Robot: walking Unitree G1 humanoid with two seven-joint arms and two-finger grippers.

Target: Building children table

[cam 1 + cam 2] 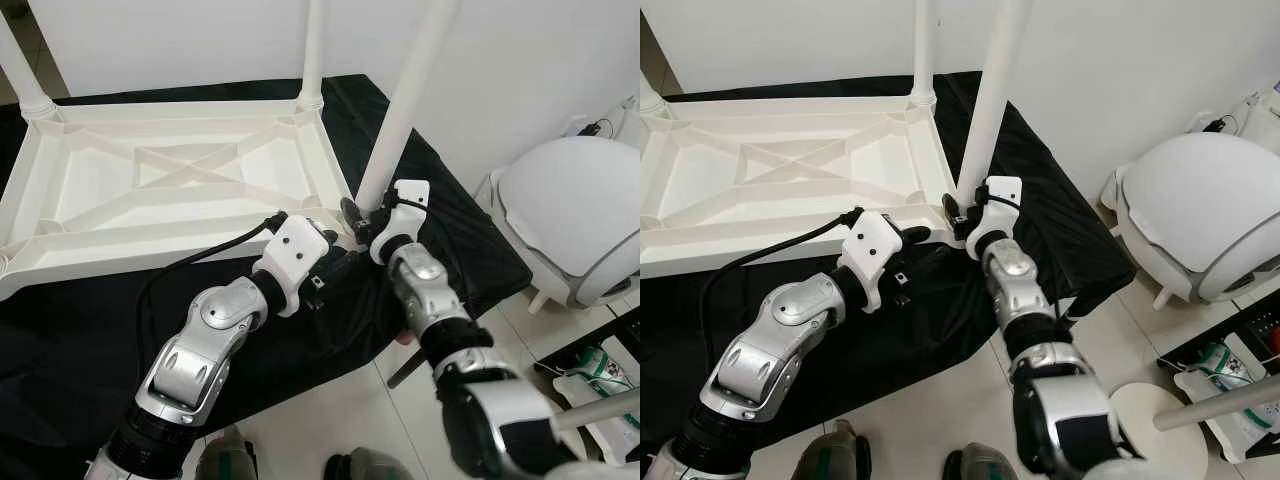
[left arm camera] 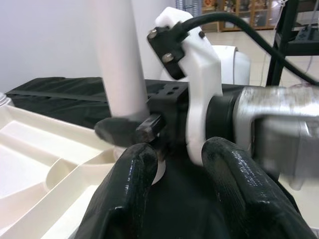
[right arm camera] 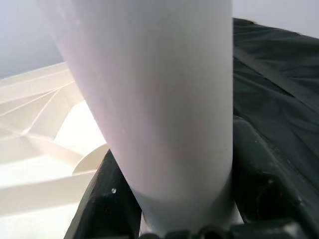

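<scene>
While the right hand (image 1: 362, 222) grips the leg (image 1: 405, 105) at the tabletop (image 1: 170, 180) corner, the left hand (image 2: 172, 194), fingers slightly apart, holds nothing.

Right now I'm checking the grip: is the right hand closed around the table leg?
Yes: the right wrist view shows the right hand with a black finger on each side of the white table leg.

We find no readable text, labels, brands, numbers or signs anywhere; print on packaging by floor at right too small to read.
</scene>
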